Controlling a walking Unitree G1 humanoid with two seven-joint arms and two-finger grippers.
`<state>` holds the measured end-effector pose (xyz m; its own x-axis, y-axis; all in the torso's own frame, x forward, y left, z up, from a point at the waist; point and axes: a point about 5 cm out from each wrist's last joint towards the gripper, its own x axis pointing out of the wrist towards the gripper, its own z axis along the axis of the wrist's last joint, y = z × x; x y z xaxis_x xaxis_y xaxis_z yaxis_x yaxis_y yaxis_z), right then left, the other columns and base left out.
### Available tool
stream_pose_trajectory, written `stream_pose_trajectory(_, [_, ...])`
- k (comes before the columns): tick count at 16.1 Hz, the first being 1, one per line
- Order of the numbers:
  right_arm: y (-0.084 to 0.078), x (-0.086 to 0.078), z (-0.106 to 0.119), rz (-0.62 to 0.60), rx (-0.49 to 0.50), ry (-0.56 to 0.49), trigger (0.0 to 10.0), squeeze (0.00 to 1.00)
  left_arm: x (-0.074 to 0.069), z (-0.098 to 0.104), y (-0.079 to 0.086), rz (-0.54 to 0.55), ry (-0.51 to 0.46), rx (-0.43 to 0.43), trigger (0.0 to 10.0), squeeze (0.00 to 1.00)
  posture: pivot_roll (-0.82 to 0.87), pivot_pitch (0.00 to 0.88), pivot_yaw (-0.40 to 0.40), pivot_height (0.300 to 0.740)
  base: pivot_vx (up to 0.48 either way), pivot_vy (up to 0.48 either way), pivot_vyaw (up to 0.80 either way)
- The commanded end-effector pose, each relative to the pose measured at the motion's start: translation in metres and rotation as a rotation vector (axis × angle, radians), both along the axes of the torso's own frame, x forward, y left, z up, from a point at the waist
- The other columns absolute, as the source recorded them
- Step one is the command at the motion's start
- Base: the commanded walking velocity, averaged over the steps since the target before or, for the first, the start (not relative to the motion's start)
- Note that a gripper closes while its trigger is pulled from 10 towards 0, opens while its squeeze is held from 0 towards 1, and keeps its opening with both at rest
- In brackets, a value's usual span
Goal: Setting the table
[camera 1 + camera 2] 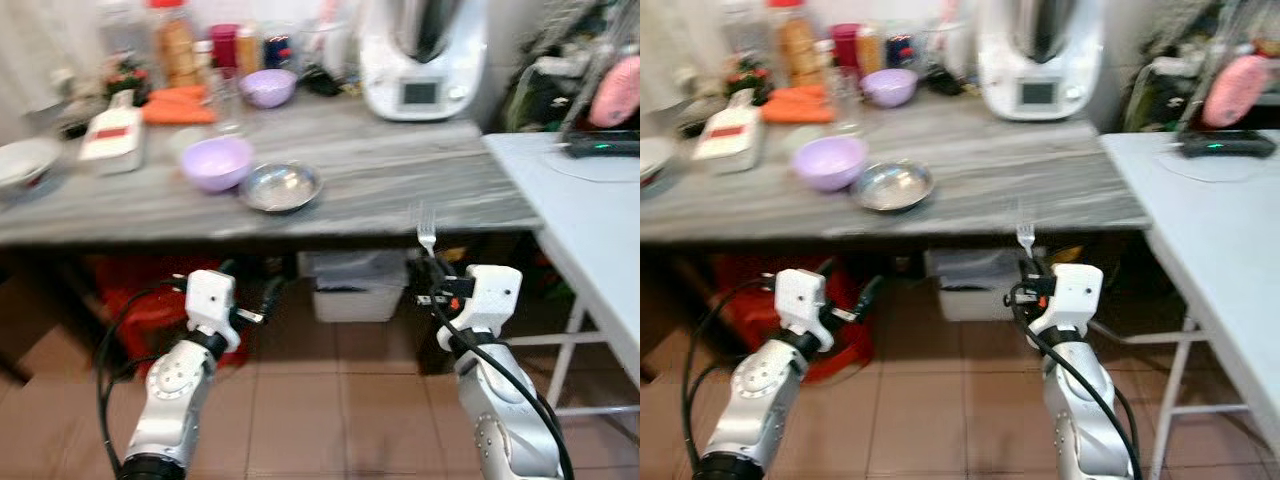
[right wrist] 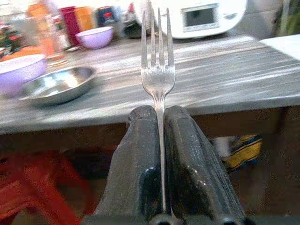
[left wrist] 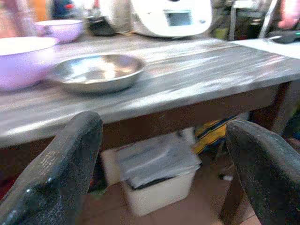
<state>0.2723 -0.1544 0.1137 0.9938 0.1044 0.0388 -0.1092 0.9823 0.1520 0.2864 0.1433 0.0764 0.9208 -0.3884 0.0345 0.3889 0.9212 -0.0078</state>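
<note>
The right gripper (image 2: pixel 159 140) fingers pinch a fork (image 2: pixel 157 70) level by its handle, just above the tabletop (image 1: pixel 400 180) edge. Lowered carelessly, the tines could catch that edge (left gripper (image 3: pixel 164 164) released, empty).

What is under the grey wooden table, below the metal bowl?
Under the table, below the metal bowl, stands a white bin with a grey liner. Left of it is something red, partly covered by the left arm, so its shape is unclear.
</note>
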Motion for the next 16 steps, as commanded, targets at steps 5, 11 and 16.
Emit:
stream_pose_trajectory(5, [-0.003,0.001,0.004,-0.013,-0.010,-0.019,10.0,0.00,0.002,0.003,-0.003,-0.007,-0.010,-0.002,10.0,0.00,-0.02,0.000,0.021,0.740,0.449,0.000,0.00])
stream_pose_trajectory(11, [-0.004,0.001,0.004,-0.013,-0.012,-0.019,10.0,0.00,0.001,0.002,-0.005,-0.003,-0.010,-0.002,10.0,0.00,-0.02,0.000,0.021,0.740,0.448,0.000,0.18])
stream_pose_trajectory(16, [-0.003,-0.001,0.002,-0.008,-0.014,-0.016,10.0,0.00,-0.003,0.000,0.006,0.070,-0.016,0.012,10.0,0.00,-0.02,0.000,0.021,0.740,0.000,0.000,0.00])
